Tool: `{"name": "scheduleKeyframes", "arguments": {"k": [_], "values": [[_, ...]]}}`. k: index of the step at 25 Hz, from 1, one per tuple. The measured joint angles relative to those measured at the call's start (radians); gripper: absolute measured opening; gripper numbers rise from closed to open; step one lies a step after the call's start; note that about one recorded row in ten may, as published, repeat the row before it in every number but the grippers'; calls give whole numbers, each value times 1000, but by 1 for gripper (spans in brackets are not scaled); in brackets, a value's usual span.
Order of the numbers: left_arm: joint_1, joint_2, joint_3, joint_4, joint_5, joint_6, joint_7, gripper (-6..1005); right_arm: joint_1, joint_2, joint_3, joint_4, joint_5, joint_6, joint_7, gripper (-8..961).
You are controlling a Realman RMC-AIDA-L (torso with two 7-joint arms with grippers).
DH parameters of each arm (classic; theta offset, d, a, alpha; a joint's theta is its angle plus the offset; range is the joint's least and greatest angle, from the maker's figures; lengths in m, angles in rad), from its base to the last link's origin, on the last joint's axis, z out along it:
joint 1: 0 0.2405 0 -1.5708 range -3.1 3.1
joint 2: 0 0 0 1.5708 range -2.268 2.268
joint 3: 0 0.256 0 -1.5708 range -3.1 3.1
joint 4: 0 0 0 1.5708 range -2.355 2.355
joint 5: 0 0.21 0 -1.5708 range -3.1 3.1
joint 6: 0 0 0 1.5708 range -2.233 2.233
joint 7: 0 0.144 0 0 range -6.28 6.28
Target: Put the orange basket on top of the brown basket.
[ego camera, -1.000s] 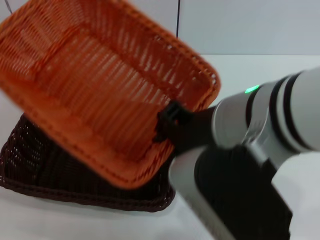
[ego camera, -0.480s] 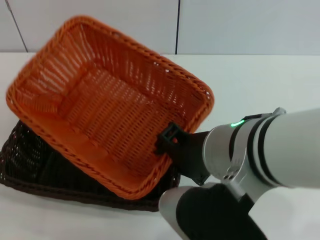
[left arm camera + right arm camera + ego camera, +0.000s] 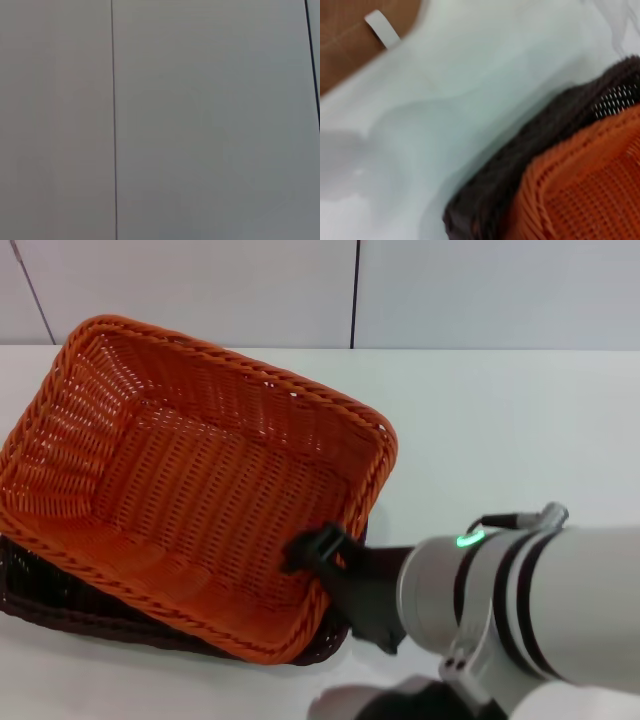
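Head above, right wrist perhaps close

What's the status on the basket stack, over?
Right gripper opening at the orange basket rim at its near right corner. Orange basket sitting in the brown basket, slightly skewed. Left gripper out of view. Nothing in the way.

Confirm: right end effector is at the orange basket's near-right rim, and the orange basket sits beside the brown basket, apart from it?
Not quite. The right end effector is at the near-right rim of the orange basket, but that basket is not beside the brown basket: it lies on top of it, with only the brown rim peeking out underneath. The head view shows this, and the right wrist view shows orange overlapping brown.
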Motion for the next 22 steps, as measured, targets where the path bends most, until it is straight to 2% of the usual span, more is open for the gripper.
{"name": "scheduleKeyframes", "arguments": {"k": [2, 8, 16, 22], "values": [[-3, 1, 1, 0, 0, -3, 0, 722, -8, 1, -17, -6, 0, -5, 0, 551], [-14, 2, 4, 7, 2, -13, 0, 722, -11, 0, -97, -15, -2, -10, 35, 630], [-25, 3, 10, 9, 12, -27, 7, 723, -13, 0, -138, -14, -3, 72, 39, 630], [-30, 3, 20, 24, 12, -31, 8, 723, -13, -2, -208, 3, -1, 149, 33, 630]]}}
